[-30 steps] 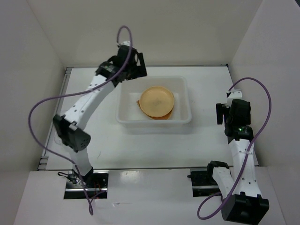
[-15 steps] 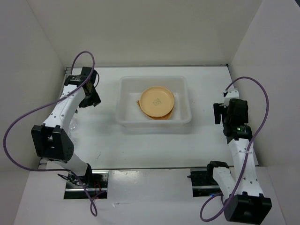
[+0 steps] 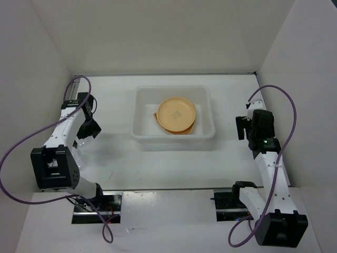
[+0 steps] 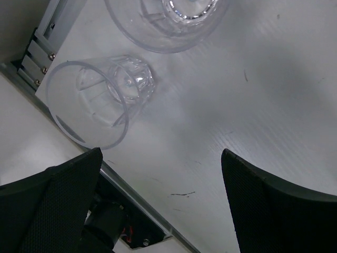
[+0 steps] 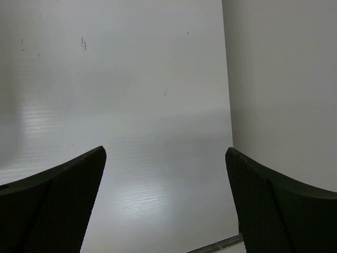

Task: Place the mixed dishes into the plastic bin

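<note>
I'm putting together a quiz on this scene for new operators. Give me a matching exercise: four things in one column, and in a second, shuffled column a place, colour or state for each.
Things:
A. round plate
B. clear cup
C. right gripper
D. plastic bin

Descriptions:
1. open, over bare table
2. translucent white, mid-table
3. yellow-orange, lying in the bin
4. near the table's left edge, by the left gripper

Pairs: A-3, B-4, C-1, D-2
</note>
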### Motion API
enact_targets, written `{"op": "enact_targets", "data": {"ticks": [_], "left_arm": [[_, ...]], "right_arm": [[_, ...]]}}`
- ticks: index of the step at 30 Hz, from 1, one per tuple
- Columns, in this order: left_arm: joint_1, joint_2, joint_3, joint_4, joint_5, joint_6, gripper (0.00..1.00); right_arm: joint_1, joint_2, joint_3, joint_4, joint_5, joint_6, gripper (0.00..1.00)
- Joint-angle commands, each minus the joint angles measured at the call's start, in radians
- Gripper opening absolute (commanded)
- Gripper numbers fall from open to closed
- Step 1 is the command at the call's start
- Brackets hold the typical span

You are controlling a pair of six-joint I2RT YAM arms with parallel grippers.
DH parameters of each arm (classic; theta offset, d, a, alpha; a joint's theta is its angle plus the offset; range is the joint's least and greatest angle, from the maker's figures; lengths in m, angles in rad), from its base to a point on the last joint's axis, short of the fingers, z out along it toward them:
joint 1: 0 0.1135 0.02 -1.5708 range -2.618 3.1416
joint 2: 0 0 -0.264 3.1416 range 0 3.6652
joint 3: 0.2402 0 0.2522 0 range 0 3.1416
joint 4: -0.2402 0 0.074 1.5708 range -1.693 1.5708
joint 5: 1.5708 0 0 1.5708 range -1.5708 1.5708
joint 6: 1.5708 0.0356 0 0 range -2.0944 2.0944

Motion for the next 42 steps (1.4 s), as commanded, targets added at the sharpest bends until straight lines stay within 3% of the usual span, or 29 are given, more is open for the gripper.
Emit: {"op": "enact_targets", "data": {"ticks": [1,16,21,25,29,33,34,38,42], "left_arm": [[0.031,-0.027,-0.022,0.010,0.018,-0.037,1.00],[0.233,-0.008,-0.084,0.116,0.091,-0.016,1.00],[0.268,0.073,-0.095,0.160,0.142,0.019,0.98],[0.268,0.116,-0.095,0.197,0.167,0.039,0.79],[0.268,0.125,-0.095,0.219,0.197,0.050,0.67],[0.268,0.134,-0.095,0.219,0.197,0.059,0.38],[0.268,0.134,-0.095,0.219,0.197,0.059,0.21],[0.268,0.125,-0.095,0.199,0.207,0.059,0.00],[0.268,0.038,-0.095,0.150,0.286,0.029,0.00]], "right_arm": [[0.013,0.017,-0.008,0.048,0.014,0.016,0.98],[0.013,0.017,-0.008,0.048,0.014,0.016,0.98],[0.013,0.017,-0.008,0.048,0.014,0.016,0.98],[0.013,0.017,-0.008,0.048,0.014,0.016,0.98],[0.013,0.007,-0.008,0.048,0.014,0.016,0.98],[0.013,-0.002,-0.008,0.048,0.014,0.016,0.98],[0.013,-0.002,-0.008,0.048,0.014,0.016,0.98],[0.013,-0.011,-0.008,0.057,0.023,0.016,0.98],[0.013,-0.020,-0.008,0.057,0.023,0.016,0.98]]}}
